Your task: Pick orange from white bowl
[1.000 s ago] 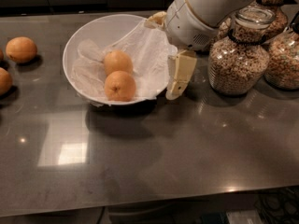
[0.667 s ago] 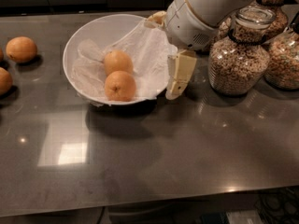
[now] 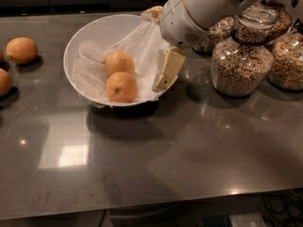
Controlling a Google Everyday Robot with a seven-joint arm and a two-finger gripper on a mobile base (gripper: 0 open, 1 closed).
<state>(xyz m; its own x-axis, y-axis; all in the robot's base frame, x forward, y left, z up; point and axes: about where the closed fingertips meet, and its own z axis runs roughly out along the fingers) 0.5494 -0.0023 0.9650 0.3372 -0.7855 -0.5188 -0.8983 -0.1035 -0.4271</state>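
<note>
The white bowl [image 3: 102, 25], lined with crinkled plastic, stands at the back middle of the dark counter. Two oranges lie in it, touching: one toward the middle [image 3: 119, 62] and one nearer the front rim [image 3: 121, 87]. Their colours look nearly alike, so I cannot tell which is the paler. My gripper [image 3: 162, 78], cream-coloured below the white arm [image 3: 203, 6], hangs over the bowl's right rim, about a hand's width right of the oranges and touching neither.
Four glass cereal jars stand right of the bowl: the nearest [image 3: 241, 56], two behind it [image 3: 215, 32] and one at the far right [image 3: 289, 60]. Three loose oranges [image 3: 21, 49] [image 3: 4, 82] lie at the left edge. The counter's front edge runs along the bottom.
The gripper has moved a little to the left, from just outside the bowl's right rim to over it. The bowl and oranges have not moved.
</note>
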